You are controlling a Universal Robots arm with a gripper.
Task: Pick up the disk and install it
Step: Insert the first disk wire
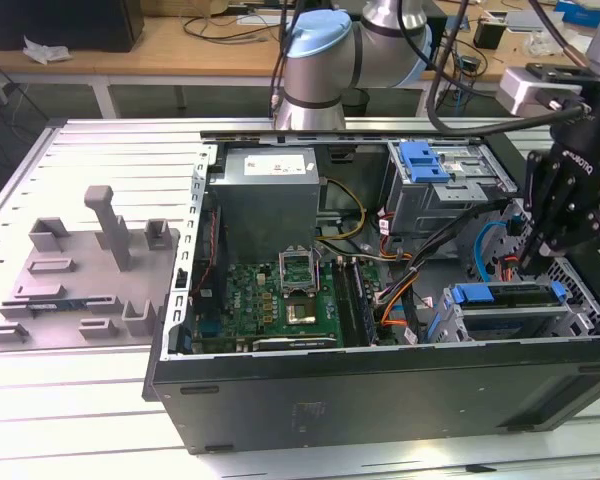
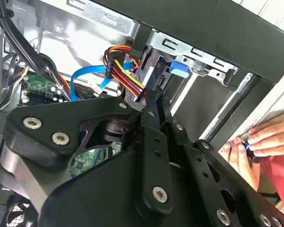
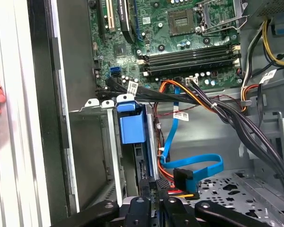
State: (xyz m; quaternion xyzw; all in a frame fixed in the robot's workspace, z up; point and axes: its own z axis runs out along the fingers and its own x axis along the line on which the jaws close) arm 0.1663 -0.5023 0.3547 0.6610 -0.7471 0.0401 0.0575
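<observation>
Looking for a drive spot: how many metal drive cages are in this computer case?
2. One metal drive cage stands far back on the exterior view's right; the second cage lies nearer the camera, just below the gripper. More may be hidden.

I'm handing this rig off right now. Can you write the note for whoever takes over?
Hand: shut, holding a power cable, close over the lower cage.
Disk: lying in that cage, in its blue frame.
Done: the disk is in the cage.
Left: full seating can't be confirmed from here.
Note: a person's fingers are over the table, clear of the case.
</observation>
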